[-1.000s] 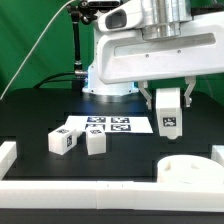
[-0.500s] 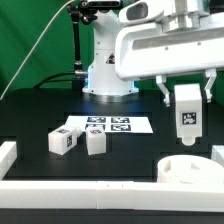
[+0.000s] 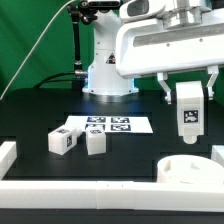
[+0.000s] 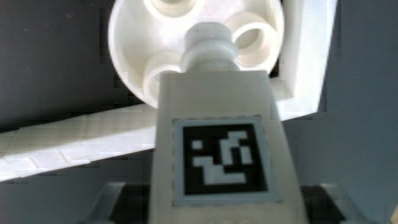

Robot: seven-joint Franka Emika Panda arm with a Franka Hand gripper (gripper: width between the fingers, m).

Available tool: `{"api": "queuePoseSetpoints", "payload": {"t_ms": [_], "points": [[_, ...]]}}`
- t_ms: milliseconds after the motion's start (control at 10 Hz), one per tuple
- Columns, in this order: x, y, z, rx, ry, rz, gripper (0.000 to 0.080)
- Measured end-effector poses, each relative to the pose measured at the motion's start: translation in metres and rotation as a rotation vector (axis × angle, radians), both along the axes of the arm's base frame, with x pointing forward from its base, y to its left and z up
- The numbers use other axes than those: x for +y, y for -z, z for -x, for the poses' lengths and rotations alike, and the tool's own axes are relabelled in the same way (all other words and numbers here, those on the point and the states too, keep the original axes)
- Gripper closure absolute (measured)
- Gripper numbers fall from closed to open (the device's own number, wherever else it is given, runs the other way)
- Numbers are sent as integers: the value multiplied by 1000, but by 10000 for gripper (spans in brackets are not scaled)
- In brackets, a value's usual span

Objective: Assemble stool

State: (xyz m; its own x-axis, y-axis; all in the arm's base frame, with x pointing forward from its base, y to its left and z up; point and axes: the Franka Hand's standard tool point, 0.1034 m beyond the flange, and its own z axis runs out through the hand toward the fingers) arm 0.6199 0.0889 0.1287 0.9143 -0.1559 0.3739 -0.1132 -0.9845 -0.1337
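My gripper (image 3: 187,92) is shut on a white stool leg (image 3: 188,112) with a black-and-white tag, held upright above the round seat disc (image 3: 190,171) at the exterior view's right front. In the wrist view the held leg (image 4: 222,130) fills the middle, its round tip pointing toward the seat disc (image 4: 151,50), which shows round sockets. Two more tagged legs (image 3: 62,141) (image 3: 96,143) lie on the black table at the exterior view's left.
The marker board (image 3: 108,125) lies flat in the middle of the table. A long white border rail (image 3: 80,190) runs along the front, with a corner piece (image 3: 7,155) at the exterior view's left. The robot base (image 3: 108,70) stands behind.
The gripper with the leg moved toward the exterior view's right and slightly up, from beside the marker board to above the seat disc. In the last half second it barely moved.
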Motion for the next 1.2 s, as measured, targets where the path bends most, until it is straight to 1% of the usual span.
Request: {"api": "queuePoseSetpoints", "payload": {"t_ms": [100,200,300,500,600,700,800,1000,1200], "points": [[11,2,-2,0,-51,20,462],[16,0,-4,0,-59,19,462],[13,1,-4,0,-52,18,462],[15,2,-4,-32,-55,21,462],[24,1,-7,-102,-69,26,462],[36,3,-10,-196,-85,30,462],[36,9,-9,-206,-108,45,462],[36,8,-9,-202,-97,40,462],[32,14,-11,-199,-123,60,462]]}}
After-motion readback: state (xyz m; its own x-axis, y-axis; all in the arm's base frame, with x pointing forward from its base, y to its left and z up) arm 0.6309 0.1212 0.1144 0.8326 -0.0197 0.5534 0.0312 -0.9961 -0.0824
